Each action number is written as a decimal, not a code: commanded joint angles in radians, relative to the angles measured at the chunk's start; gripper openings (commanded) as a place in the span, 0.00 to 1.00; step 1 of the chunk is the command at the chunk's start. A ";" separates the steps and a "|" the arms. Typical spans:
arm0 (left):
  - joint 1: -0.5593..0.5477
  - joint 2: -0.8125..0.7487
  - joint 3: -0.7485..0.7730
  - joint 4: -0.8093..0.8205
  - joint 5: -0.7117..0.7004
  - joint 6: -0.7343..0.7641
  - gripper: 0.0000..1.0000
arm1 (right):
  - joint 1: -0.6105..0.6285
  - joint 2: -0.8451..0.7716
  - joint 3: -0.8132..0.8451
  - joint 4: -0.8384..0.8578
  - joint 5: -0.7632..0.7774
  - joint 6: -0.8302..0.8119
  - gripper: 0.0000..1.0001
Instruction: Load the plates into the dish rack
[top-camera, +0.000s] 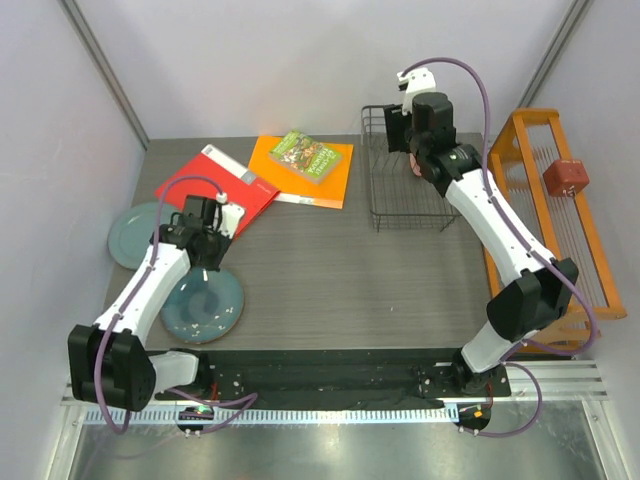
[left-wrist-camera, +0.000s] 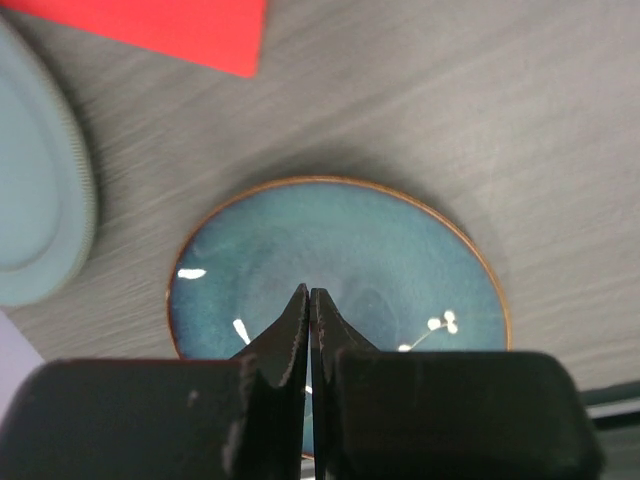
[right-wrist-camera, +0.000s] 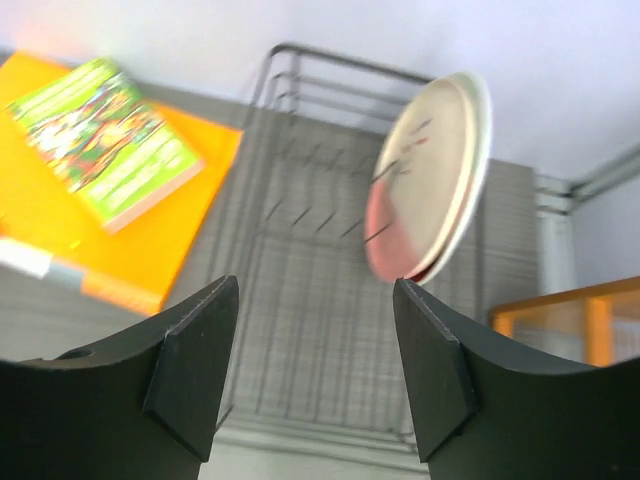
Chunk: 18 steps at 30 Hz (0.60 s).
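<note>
1. Standing on edge in the far part of the dish rack (right-wrist-camera: 300, 330), the cream-and-pink plate (right-wrist-camera: 430, 170) tilts a little. Its smooth round face is cream above and pink below, crossed by thin dark sprig lines.
2. The right hand (right-wrist-camera: 312, 290) is released. Its two black wedge-shaped fingers are spread wide on the near side of that plate, grasping nothing.
3. The rack is a square basket of thin black wire with a grid floor and low sides. It sits at the far right of the grey wood-grain counter (top-camera: 330, 270).
4. The left hand (left-wrist-camera: 310, 300) is clenched, its ridged black fingers pressed together on nothing, above the dark teal plate (left-wrist-camera: 340, 250). This plate is glossy with a thin brown rim and lies flat at the near left.
5. The matte grey-green plate (left-wrist-camera: 40, 220) has a finely ribbed rim and lies flat just to the left, apart from the teal one.
6. A flat red book (top-camera: 215, 190) and an orange book (top-camera: 320, 180) lie at the far side. An orange wooden rack (top-camera: 550, 220) with thin rods stands on the right.
</note>
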 joint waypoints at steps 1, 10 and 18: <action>0.004 0.042 -0.062 -0.061 0.079 0.184 0.00 | 0.007 -0.046 -0.114 -0.064 -0.205 0.065 0.68; 0.006 0.120 -0.164 0.004 0.081 0.314 0.00 | 0.038 -0.151 -0.299 -0.090 -0.292 0.112 0.68; -0.016 0.374 0.000 -0.062 0.139 0.356 0.00 | 0.038 -0.223 -0.437 -0.074 -0.308 0.143 0.68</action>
